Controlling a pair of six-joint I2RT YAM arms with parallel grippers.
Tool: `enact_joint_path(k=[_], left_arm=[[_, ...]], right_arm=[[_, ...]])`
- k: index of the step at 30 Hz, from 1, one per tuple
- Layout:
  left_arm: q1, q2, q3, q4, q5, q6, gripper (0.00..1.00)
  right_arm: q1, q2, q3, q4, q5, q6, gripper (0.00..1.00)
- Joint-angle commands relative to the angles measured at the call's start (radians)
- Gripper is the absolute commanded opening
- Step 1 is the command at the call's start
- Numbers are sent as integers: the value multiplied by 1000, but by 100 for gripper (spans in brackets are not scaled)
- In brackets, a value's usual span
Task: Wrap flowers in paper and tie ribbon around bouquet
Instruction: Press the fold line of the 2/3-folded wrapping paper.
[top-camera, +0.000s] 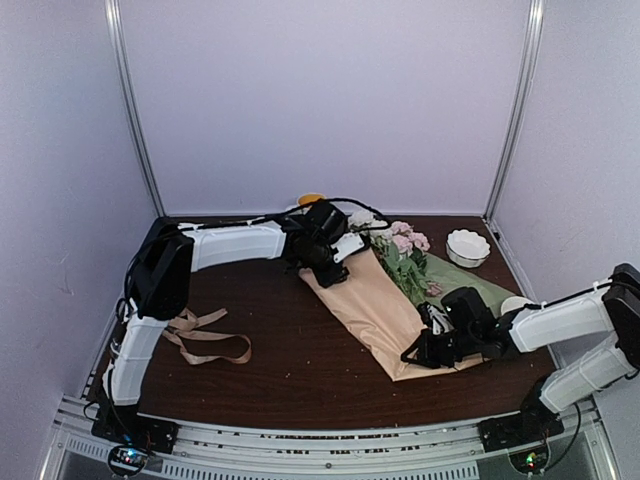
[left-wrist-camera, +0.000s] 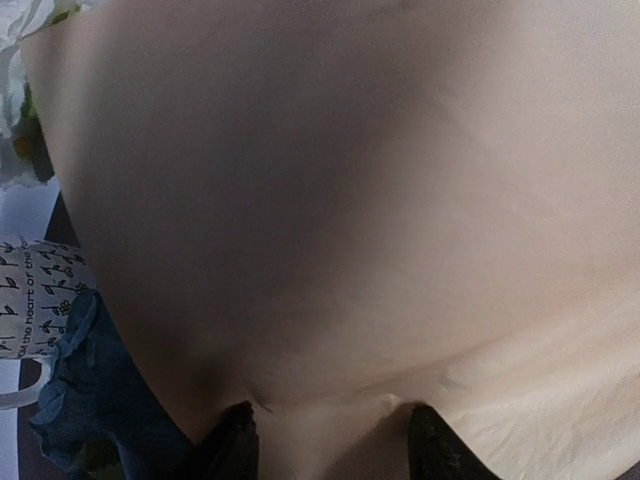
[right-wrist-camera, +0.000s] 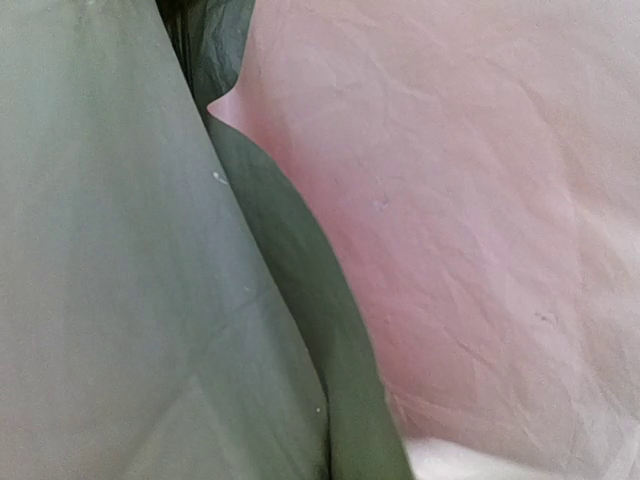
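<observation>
The flowers (top-camera: 402, 250) lie right of the middle of the table (top-camera: 280, 370), heads toward its far edge, on the paper; the peach-tan sheet (top-camera: 370, 310) is folded over the stems in a long slant that narrows toward the near right corner; the sage-green sheet (top-camera: 470, 282) shows from under it on the right side.

The left gripper (top-camera: 324, 268) reaches to the far middle of the table and sits at the wide upper end of the peach-tan sheet, just beside the flower heads; in the left wrist view its fingers (left-wrist-camera: 235, 448) stand spread, both tips pressed against the sheet, which puckers slightly at each tip and spans the gap between them; that view also shows crumpled blue material (left-wrist-camera: 90, 405) at the lower left and a printed mug (left-wrist-camera: 30, 290) beside the sheet's left edge.

The right gripper (top-camera: 425, 348) rests at the narrow near end of the folded paper, jaws pressed together; its wrist view is filled by a green fold on the left and peach paper on the right, too close to tell whether any paper is caught.

A tan ribbon (top-camera: 205, 335) lies loose toward the near left corner, well apart from the paper; a white bowl (top-camera: 468, 247) stands near the far right corner, just beyond the sage-green sheet.
</observation>
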Motion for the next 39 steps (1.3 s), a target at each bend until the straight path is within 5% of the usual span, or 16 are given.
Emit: enact_joint_path(k=[1,12,16,19,24,32,39], left_arm=[[41,31,31,-42,-102,-19,54],[135,-218,-111,69,-44,-154,64],[147,-392,-313,207,-126,-313,65],[146,-462,-455,291,-46,-468,65],[147,-441,-631,470,219,-755,70],[145,-295,-686,746,358,-997,85],[143,-191,-725,931,420,-1180,76]], right_arm=[[-4,-18,-30,-84,26,-7,0],[-5,-13,19,-141,36,-49,0],[-5,-10,23,-137,38,-54,0],[-5,-9,25,-124,39,-49,0],[-5,-1,26,-114,38,-57,0],[-5,11,28,-91,31,-66,0],[-5,6,31,-86,37,-63,0]])
